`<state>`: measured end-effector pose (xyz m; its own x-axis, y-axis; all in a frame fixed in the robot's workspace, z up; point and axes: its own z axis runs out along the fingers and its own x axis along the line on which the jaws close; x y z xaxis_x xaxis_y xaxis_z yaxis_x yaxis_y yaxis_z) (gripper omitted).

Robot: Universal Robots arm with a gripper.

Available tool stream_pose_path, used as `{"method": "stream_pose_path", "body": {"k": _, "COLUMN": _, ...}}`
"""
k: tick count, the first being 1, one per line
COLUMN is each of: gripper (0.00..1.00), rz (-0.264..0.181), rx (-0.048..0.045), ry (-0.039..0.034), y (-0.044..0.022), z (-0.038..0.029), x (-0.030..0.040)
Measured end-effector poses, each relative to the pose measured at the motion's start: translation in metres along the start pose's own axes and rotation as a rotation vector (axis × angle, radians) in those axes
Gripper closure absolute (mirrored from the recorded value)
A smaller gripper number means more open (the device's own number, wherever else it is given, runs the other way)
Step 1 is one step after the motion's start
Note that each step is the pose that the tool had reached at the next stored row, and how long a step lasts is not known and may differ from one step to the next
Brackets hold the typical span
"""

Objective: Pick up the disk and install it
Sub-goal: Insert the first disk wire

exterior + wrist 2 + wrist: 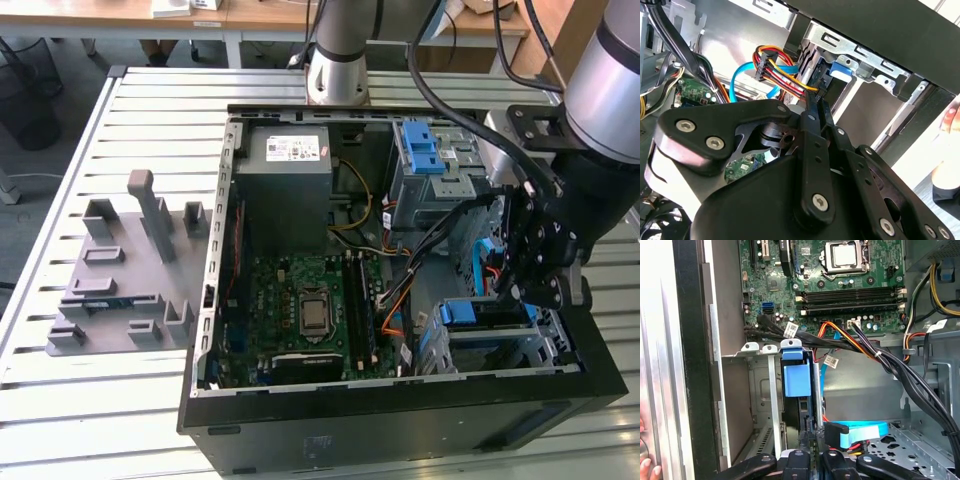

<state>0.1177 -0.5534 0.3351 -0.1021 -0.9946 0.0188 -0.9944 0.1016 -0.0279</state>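
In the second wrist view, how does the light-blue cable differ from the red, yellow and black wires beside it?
The light-blue cable is one flat band of a single colour; the wire bundle is several thin strands. The light-blue cable bends in a wide loop; the wire bundle fans out from a black connector. Both lie inside the computer case.

Green motherboard (840, 285), seemingly blue-framed disk (796, 380)
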Motion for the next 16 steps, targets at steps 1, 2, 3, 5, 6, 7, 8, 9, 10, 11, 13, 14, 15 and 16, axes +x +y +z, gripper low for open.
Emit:
{"method": "stream_pose_path", "body": {"k": 1, "gripper": 0.84, "rz": 0.000, "rx": 0.0000, "ry": 0.0001, "y": 0.0000, "z": 0.0001, "x": 0.0000}}
{"method": "stream_pose_path", "body": {"k": 2, "gripper": 0.84, "rz": 0.001, "rx": 0.0000, "ry": 0.0000, "y": 0.0000, "z": 0.0002, "x": 0.0000}}
{"method": "stream_pose_path", "body": {"k": 3, "gripper": 0.84, "rz": 0.001, "rx": -0.0001, "ry": 0.0000, "y": 0.0000, "z": 0.0002, "x": 0.0000}}
{"method": "stream_pose_path", "body": {"k": 5, "gripper": 0.84, "rz": 0.001, "rx": -0.0003, "ry": 0.0001, "y": 0.0000, "z": 0.0002, "x": 0.0000}}
{"method": "stream_pose_path", "body": {"k": 6, "gripper": 0.84, "rz": 0.001, "rx": -0.0006, "ry": -0.0001, "y": 0.0000, "z": -0.0002, "x": 0.0001}}
{"method": "stream_pose_path", "body": {"k": 7, "gripper": 0.84, "rz": 0.001, "rx": -0.0008, "ry": -0.0001, "y": 0.0000, "z": -0.0008, "x": 0.0001}}
{"method": "stream_pose_path", "body": {"k": 8, "gripper": 0.84, "rz": 0.001, "rx": -0.0011, "ry": -0.0001, "y": -0.0001, "z": -0.0011, "x": 0.0001}}
{"method": "stream_pose_path", "body": {"k": 9, "gripper": 0.84, "rz": 0.001, "rx": -0.0015, "ry": 0.0001, "y": -0.0002, "z": -0.0013, "x": 0.0000}}
{"method": "stream_pose_path", "body": {"k": 10, "gripper": 0.84, "rz": 0.001, "rx": -0.0018, "ry": 0.0002, "y": -0.0003, "z": -0.0013, "x": 0.0000}}
{"method": "stream_pose_path", "body": {"k": 11, "gripper": 0.84, "rz": 0.001, "rx": -0.0021, "ry": 0.0004, "y": -0.0003, "z": -0.0014, "x": 0.0000}}
{"method": "stream_pose_path", "body": {"k": 13, "gripper": 0.84, "rz": 0.001, "rx": -0.0023, "ry": 0.0009, "y": -0.0004, "z": -0.0015, "x": 0.0004}}
{"method": "stream_pose_path", "body": {"k": 14, "gripper": 0.84, "rz": 0.001, "rx": -0.0023, "ry": 0.0009, "y": -0.0004, "z": -0.0015, "x": 0.0005}}
{"method": "stream_pose_path", "body": {"k": 15, "gripper": 0.84, "rz": 0.001, "rx": -0.0023, "ry": 0.0007, "y": -0.0005, "z": -0.0014, "x": 0.0007}}
{"method": "stream_pose_path", "body": {"k": 16, "gripper": 0.84, "rz": 0.001, "rx": -0.0023, "ry": 0.0006, "y": -0.0005, "z": -0.0013, "x": 0.0009}}
